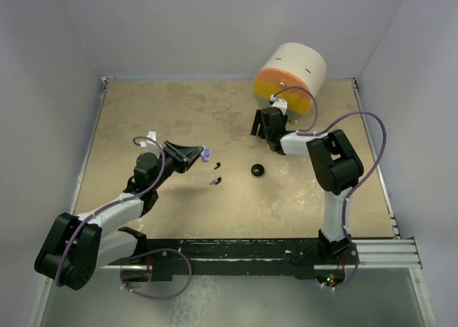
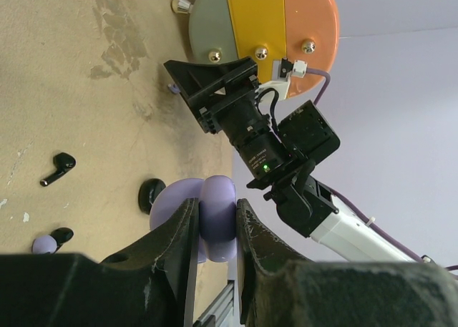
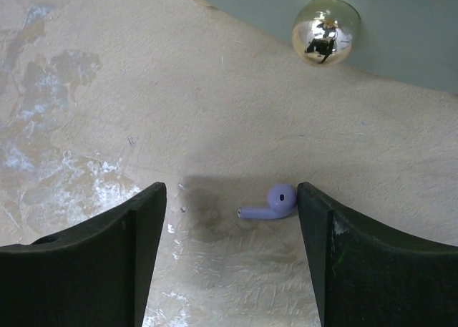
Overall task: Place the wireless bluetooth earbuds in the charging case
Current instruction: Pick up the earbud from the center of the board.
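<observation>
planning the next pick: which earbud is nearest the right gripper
The lavender earbud lying between the open fingers of the right gripper; the black earbuds lie well away from it.

No text, label, brand, number or sign can be read anywhere in these views.

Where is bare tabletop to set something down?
Bare: far-left table between back wall and left gripper; near strip between black puck and arm bases. Crowded: centre around the black earbuds, and beside the drum at the right gripper.
</observation>
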